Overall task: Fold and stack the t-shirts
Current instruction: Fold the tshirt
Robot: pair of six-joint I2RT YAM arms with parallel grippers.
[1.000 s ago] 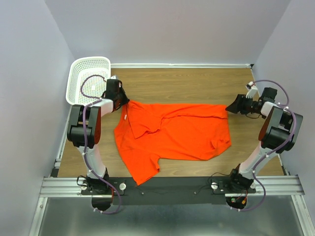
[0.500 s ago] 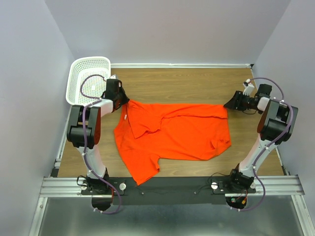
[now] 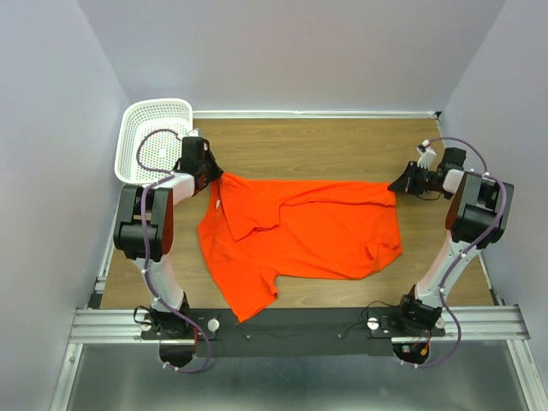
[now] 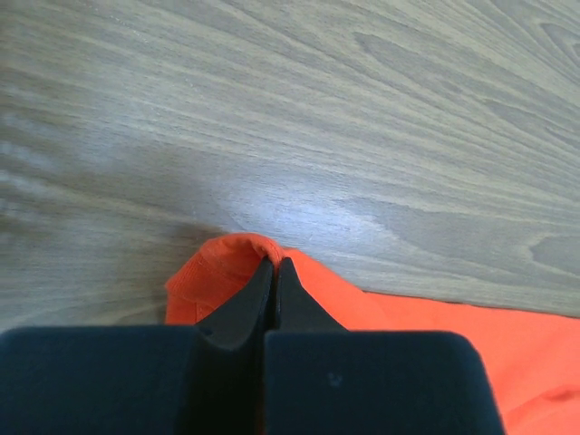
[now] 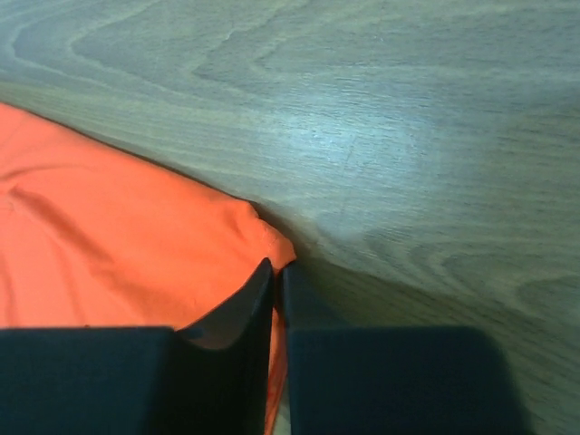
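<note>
Orange-red t-shirt — white mesh basket.

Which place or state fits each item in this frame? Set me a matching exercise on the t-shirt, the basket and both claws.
Column 1:
1. t-shirt
2. basket
3. left claw
4. right claw

Column 2:
A. far-left corner of the table
B. shut on the shirt's far corner, right arm's side
C. spread out mid-table
D. shut on the shirt's far corner, left arm's side

Pairs: 1-C, 2-A, 3-D, 4-B
</note>
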